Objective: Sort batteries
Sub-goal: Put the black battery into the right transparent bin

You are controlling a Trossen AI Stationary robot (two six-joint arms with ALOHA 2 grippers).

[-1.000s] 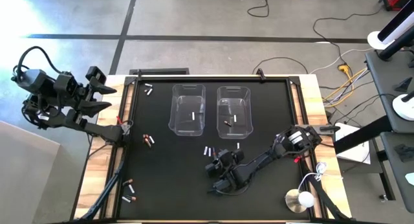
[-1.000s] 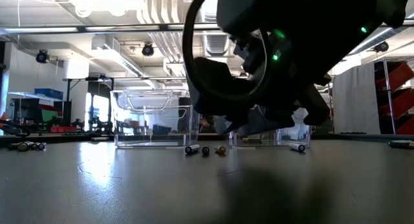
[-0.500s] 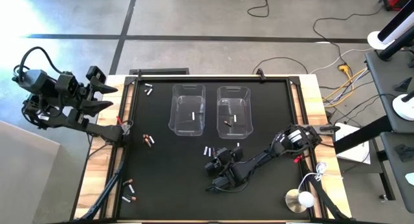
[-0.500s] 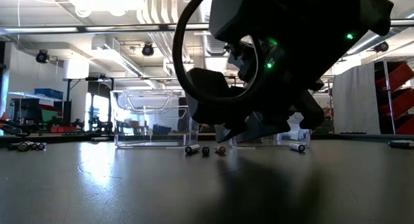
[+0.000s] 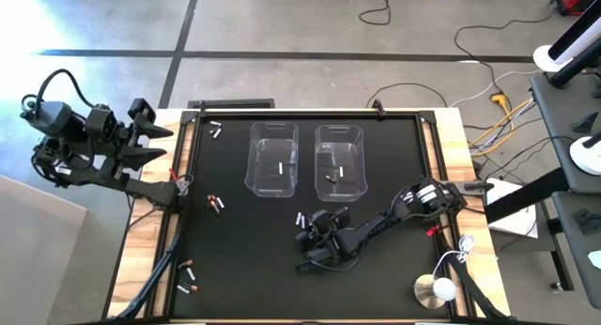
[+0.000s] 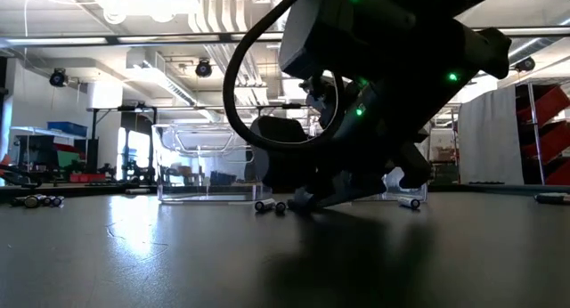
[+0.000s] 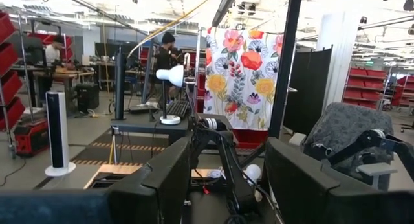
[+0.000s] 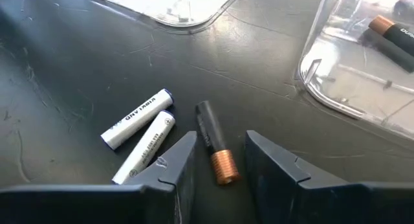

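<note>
A: Jaws on the right gripper (image 8: 218,160) stand apart, one each side of the dark battery (image 8: 213,144), not touching it that I can see. Copper end sits between the tips.

B: Where on the table (image 5: 244,269)?

A: High view, about 6 o'clock from the gap between the two clear bins (image 5: 273,159), near table centre. Two white batteries (image 8: 137,129) lie just beside it, at its 9 o'clock in the right wrist view.

B: Handling?

A: Judging: light, rigid, smooth metal, round, so it'll roll or squirt out. Pinch across the body mid-length, not the ends. Left tip is close to a white cell, could nudge it.

B: Left gripper (image 5: 141,132)?

A: Parked off the table's 9 o'clock edge, jaws apart, nothing between them.
</note>
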